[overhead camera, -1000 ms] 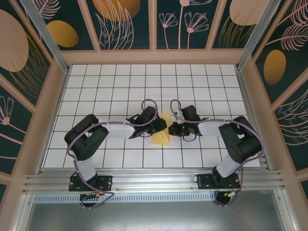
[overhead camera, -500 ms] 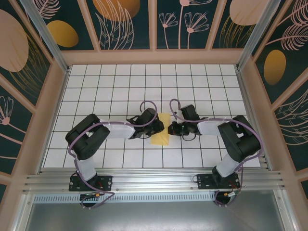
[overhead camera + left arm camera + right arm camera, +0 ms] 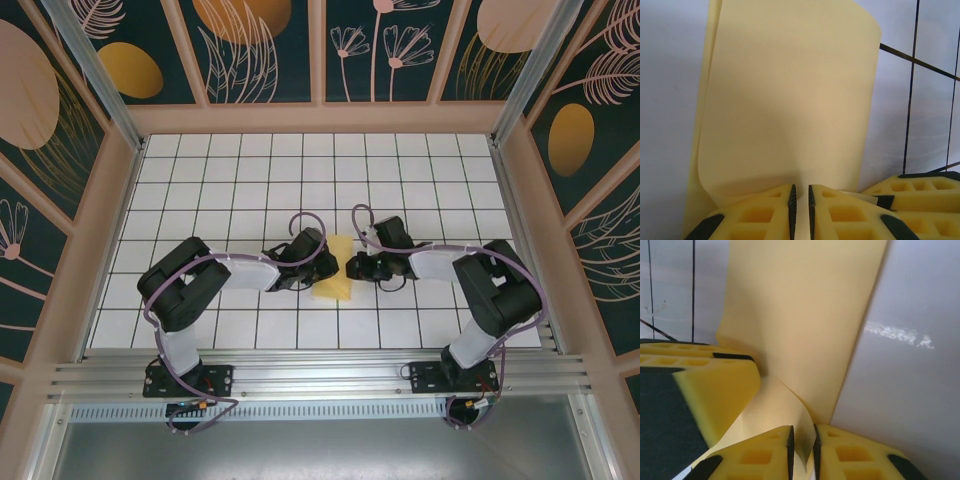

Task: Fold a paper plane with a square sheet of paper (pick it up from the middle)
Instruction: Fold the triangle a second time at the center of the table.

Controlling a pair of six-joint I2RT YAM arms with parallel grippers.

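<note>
Paper [image 3: 336, 272]: pale yellow, doubled over and bowed, at the middle of your tiled table [image 3: 240, 180], between the two claws.
Your left claw [image 3: 322, 266]: fingers nearly together, over the paper, not gripping it.
Your right claw [image 3: 352, 268]: fingers a slit apart, with the paper's right edge loose at their tips.

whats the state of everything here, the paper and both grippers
sheet of paper: folded over into layers, bowed, held by neither gripper, not yet a dart shape
left gripper: slightly open, not pinching the paper
right gripper: slightly open, with the paper loose at its fingers
</note>
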